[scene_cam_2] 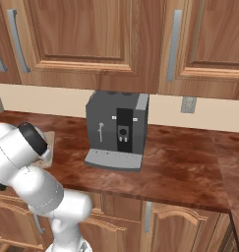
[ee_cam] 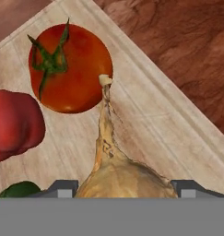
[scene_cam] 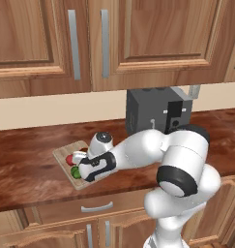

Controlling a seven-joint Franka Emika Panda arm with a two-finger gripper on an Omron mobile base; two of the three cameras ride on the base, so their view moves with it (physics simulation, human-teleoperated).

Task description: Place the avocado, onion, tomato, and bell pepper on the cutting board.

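My gripper point(ee_cam: 126, 188) hangs low over the light-wood cutting board point(ee_cam: 150, 120), shut on the tan onion point(ee_cam: 114, 171); both fingertips point(ee_cam: 62, 188) press its sides and its thin stalk points away from the hand. On the board beyond it lie the red tomato point(ee_cam: 72, 69) with its green stem, the red bell pepper point(ee_cam: 14, 124) and a sliver of the green avocado point(ee_cam: 19, 189). In the left base view the gripper point(scene_cam: 77, 163) is over the cutting board point(scene_cam: 63, 151), with the red bell pepper point(scene_cam: 69, 159) and the avocado point(scene_cam: 75, 172) beside it.
A dark grey coffee machine point(scene_cam: 157, 111) stands on the brown counter to the right of the board, also seen as the coffee machine point(scene_cam_2: 118, 130). Wooden wall cabinets point(scene_cam: 104, 38) hang above. A wall outlet point(scene_cam_2: 188, 104) sits right of the machine.
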